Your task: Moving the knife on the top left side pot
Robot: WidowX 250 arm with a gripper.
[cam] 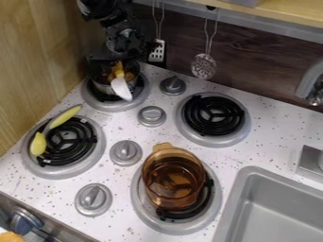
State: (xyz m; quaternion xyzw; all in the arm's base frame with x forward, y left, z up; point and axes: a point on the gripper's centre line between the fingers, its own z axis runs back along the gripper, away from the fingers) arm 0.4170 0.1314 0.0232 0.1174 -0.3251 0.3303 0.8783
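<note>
Black arm upper left, gripper angled down.
Single arm (pixel 104 9) came in from the top edge, left of center, base out of frame. Forearm section was dark, chunky, cut off by the edge; wrist (pixel 121 31) sat just below it, slightly to the right, joint housings visible. Gripper (pixel 118 55) was black too, lowest part of the arm, hung in the upper left of the frame, pointing toward the lower part of the picture. Fine outline hard to read, dark on dark.
</note>
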